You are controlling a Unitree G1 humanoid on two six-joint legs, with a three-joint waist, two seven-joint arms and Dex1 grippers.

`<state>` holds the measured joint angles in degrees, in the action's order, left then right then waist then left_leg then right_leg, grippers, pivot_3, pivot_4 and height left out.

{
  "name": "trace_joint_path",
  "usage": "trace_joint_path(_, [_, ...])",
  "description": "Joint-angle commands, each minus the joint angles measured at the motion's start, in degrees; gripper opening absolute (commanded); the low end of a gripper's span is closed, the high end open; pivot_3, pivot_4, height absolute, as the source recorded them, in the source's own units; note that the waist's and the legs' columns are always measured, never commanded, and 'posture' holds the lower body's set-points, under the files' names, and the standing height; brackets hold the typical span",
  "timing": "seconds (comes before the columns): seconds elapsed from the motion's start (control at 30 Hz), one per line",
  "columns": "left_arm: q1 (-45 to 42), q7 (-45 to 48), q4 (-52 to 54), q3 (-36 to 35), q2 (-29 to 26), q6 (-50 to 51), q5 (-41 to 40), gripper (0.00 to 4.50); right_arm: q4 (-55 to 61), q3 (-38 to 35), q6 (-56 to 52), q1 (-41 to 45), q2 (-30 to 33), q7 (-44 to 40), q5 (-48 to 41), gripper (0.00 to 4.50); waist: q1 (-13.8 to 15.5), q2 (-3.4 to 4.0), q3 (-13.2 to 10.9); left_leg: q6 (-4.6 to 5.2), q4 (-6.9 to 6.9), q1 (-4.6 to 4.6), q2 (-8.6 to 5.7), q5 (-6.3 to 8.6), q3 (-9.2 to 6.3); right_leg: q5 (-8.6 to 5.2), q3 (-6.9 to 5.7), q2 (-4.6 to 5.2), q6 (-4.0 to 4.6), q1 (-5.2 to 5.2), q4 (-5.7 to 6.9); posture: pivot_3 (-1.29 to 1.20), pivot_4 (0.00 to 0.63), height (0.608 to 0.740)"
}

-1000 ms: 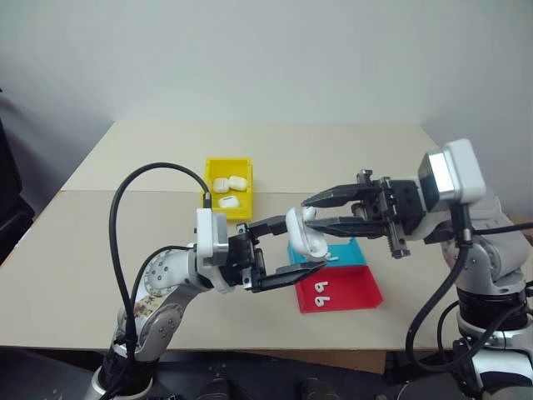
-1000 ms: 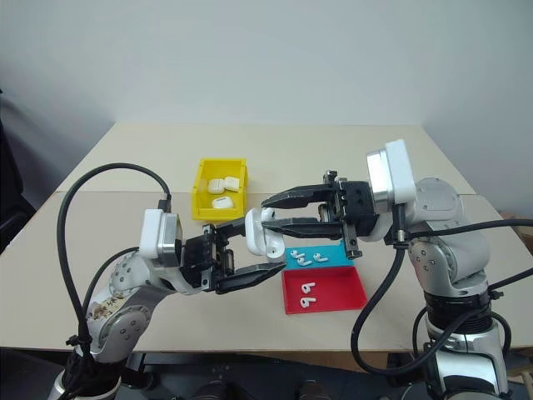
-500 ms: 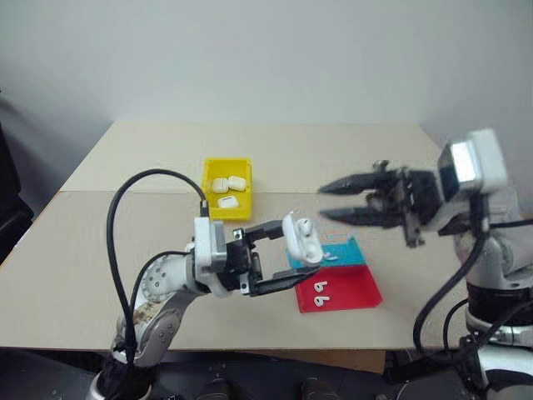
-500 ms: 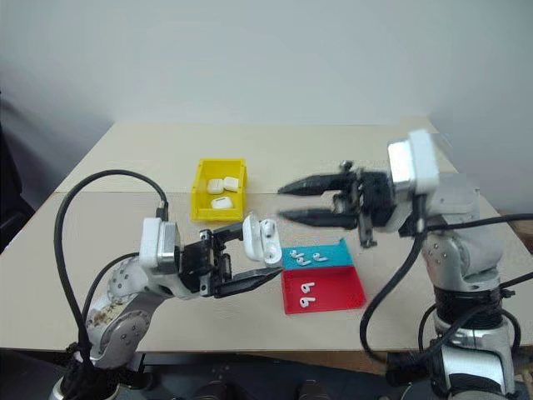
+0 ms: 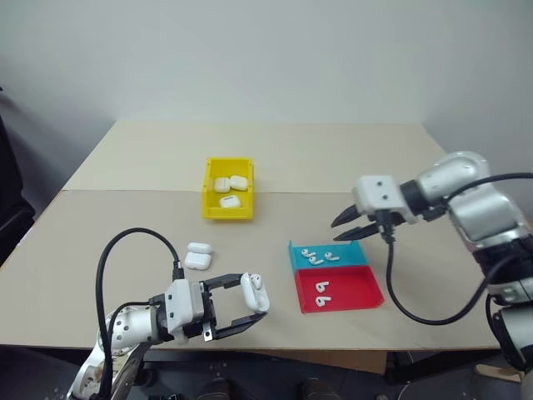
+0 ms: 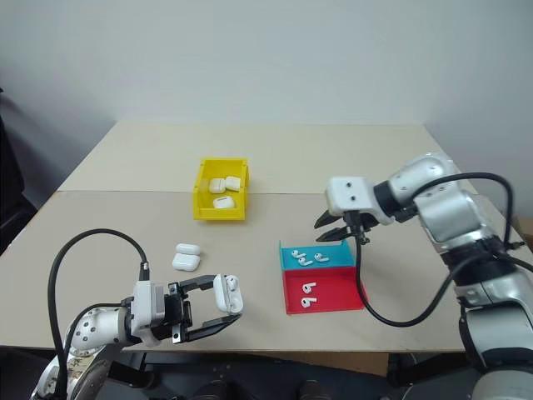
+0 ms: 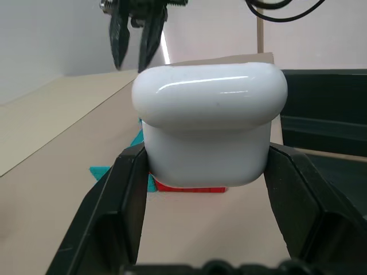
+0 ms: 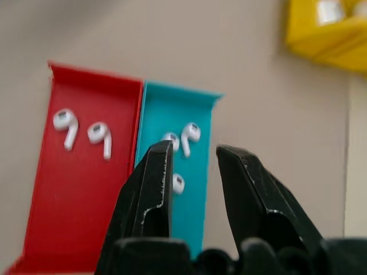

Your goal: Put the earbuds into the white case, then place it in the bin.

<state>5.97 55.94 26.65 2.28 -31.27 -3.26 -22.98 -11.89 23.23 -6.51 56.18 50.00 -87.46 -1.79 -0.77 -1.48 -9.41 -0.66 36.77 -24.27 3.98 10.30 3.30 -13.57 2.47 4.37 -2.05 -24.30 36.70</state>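
Both arms have dropped and drawn apart since a second ago: the left pincer [image 5: 250, 305] has sunk toward the near table edge at about 7 o'clock, and the right pincer [image 5: 351, 222] has swung out to 3 o'clock, tilted down over the teal tray [image 5: 346, 257]. The left one is clamped on the white case [image 5: 255, 292], lid open, one earbud seated inside. The right one's fingers stand a little apart and hold nothing, above the loose earbuds [image 8: 190, 133] in the teal tray. Two more lie in the red tray [image 5: 358, 292] beside it. The tan table [image 5: 125, 167] stands before a pale wall. Spare cases [image 5: 197, 255] lie at 9 o'clock. The yellow bin [image 5: 211, 197], toward 11 o'clock, holds three cases.
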Motion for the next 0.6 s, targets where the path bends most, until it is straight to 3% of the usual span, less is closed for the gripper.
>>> trace_joint_path(0.03, [0.6,-2.2,2.0,-0.3,0.6,-2.5,2.0,2.75,-3.8,4.1,4.1,3.0,-1.4,-0.5,7.7,1.59,0.0,0.0,0.0,0.0,0.0,-0.01,0.0,0.0,0.0,0.01,0.0,0.0,0.02,-0.01,0.01,0.0,0.15,0.74])
trace_joint_path(0.4, [1.7,-7.6,3.7,2.3,3.6,-2.8,4.7,2.75,-14.7,8.6,11.3,7.2,-8.2,-0.4,16.8,1.59,0.0,0.01,0.0,0.01,-0.01,0.0,0.0,0.0,0.01,0.04,-0.01,-0.02,0.01,0.0,0.07,0.0,0.15,0.74])
trace_joint_path(0.5, [1.5,-8.6,3.1,2.8,4.2,-3.5,5.5,2.75,-15.4,8.5,11.8,7.2,-9.1,0.1,17.7,2.14,0.0,0.01,0.0,0.01,-0.01,0.01,0.0,0.0,0.01,0.05,-0.01,-0.01,0.0,0.01,0.06,0.0,0.15,0.74])
trace_joint_path(0.6, [1.3,-9.1,3.4,3.1,4.4,-3.1,5.5,2.75,-15.2,8.3,11.6,7.2,-9.7,0.1,18.2,3.16,0.0,0.01,0.0,0.01,-0.01,0.02,0.0,0.0,0.01,0.04,-0.01,-0.02,0.01,0.01,0.08,0.0,0.15,0.74])
